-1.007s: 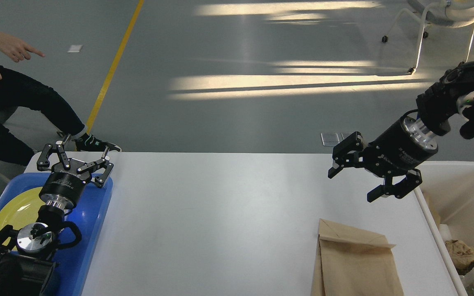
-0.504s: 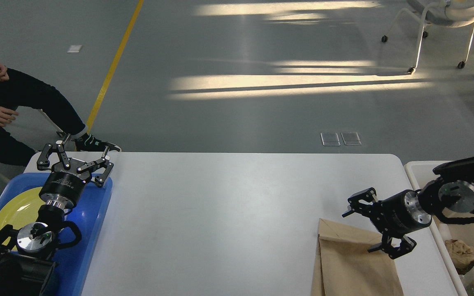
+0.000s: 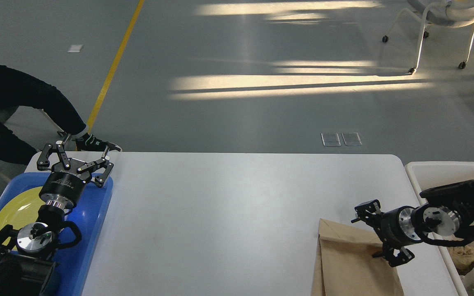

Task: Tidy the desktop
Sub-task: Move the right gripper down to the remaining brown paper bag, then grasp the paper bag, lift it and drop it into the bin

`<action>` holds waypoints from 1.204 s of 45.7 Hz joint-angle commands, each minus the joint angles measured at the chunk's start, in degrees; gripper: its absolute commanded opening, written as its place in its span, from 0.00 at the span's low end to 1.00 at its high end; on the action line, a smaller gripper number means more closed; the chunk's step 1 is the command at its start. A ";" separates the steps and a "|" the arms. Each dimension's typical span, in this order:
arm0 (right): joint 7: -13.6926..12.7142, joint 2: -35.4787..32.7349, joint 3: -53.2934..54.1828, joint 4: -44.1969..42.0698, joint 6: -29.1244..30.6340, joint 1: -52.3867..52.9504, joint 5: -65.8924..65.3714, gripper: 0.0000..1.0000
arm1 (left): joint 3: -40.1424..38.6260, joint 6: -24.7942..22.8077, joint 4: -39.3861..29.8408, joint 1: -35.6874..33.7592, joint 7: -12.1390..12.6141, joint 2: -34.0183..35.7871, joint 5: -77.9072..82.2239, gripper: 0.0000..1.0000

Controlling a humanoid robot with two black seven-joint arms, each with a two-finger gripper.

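Note:
The white desktop point(image 3: 228, 213) fills the middle of the head view. A flat brown paper bag point(image 3: 348, 271) lies on it at the front right, running off the bottom edge. My right gripper point(image 3: 363, 238) is open and low over the bag's top right corner, with one finger above the bag's top edge and the other over the bag. Whether it touches the bag I cannot tell. My left gripper point(image 3: 73, 161) is open and empty, pointing away above the far end of a blue tray point(image 3: 97, 213).
The blue tray at the left holds a yellow plate point(image 3: 19, 209). A white bin point(image 3: 447, 170) at the table's right side holds crumpled brown paper point(image 3: 463, 255). A seated person point(image 3: 15, 107) is beyond the far left corner. A chair point(image 3: 438, 16) stands far right.
My right arm has swung down and toward me from high over the table's far right to the bag's top corner, gripper still open. The person's hands have drawn back. The left arm has not moved.

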 commanded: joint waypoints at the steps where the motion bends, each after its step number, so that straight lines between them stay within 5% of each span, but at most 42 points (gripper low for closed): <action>1: 0.00 0.27 0.95 -0.01 -4.77 -1.20 -0.50 0.95 | 0.00 0.00 0.00 0.00 0.01 0.00 0.00 0.96; 4: 0.00 0.27 1.48 -0.10 -5.21 -1.47 -0.59 0.84 | 0.00 0.00 0.00 0.00 0.01 0.00 0.00 0.96; 10: 0.00 0.36 2.71 -0.10 -5.21 -2.26 -0.59 0.35 | 0.00 0.00 0.00 0.00 -0.08 0.00 0.00 0.96; 14: 0.08 0.36 3.33 -0.10 -5.21 -2.35 -0.76 0.26 | 0.00 0.00 0.00 0.00 0.01 0.00 0.00 0.96; 20: 0.08 0.10 3.94 -0.36 -5.12 -1.38 -1.02 0.00 | 0.00 0.00 0.00 0.00 0.01 0.00 0.00 0.96; 37: -0.18 -0.43 3.86 1.48 -3.81 7.40 -1.03 0.00 | 0.00 0.00 0.00 0.00 0.01 0.00 0.00 0.96; 55: -0.44 -7.72 -4.83 5.35 10.25 34.90 -0.85 0.00 | 0.00 0.00 0.00 0.00 0.01 0.00 0.00 0.96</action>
